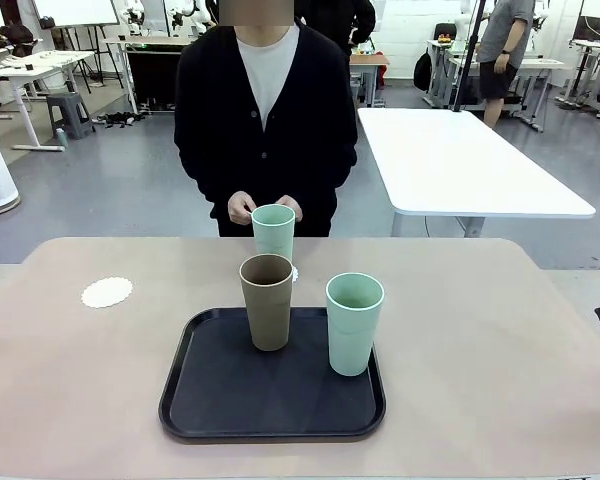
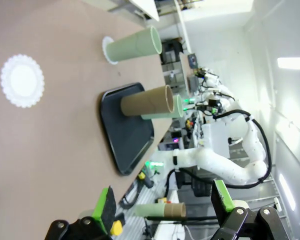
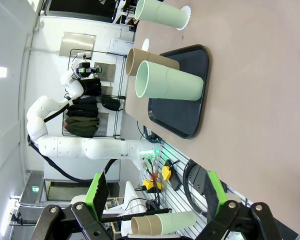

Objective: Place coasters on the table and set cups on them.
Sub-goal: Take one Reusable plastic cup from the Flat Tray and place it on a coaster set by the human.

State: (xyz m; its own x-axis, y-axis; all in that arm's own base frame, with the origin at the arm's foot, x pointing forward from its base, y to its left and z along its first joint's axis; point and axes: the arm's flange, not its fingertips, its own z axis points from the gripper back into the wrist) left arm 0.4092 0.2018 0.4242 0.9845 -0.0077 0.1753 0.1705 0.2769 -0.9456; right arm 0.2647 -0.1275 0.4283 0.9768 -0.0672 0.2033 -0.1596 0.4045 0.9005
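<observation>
Two coasters lie on the beige table [image 1: 480, 330]. One coaster [image 1: 107, 292] [image 2: 22, 80] is bare, at the far left. The other [image 2: 108, 50] [image 3: 186, 17] sits under a mint cup [image 1: 273, 232] [image 2: 135, 46] [image 3: 162, 14] at the far middle. A brown cup [image 1: 267, 300] [image 2: 146, 102] [image 3: 150, 61] and a second mint cup [image 1: 354, 322] [image 3: 167, 87] stand upright on the black tray [image 1: 210, 400]. My left gripper [image 2: 165, 202] and right gripper [image 3: 155, 195] are open and hold nothing. Both hang well back from the cups.
The person stands at the far edge with both hands [image 1: 242, 208] just behind the far mint cup. A white table [image 1: 460, 160] stands behind on the right. The tray [image 2: 127, 127] [image 3: 182, 95] takes up the near middle. Bare tabletop lies on both sides of it.
</observation>
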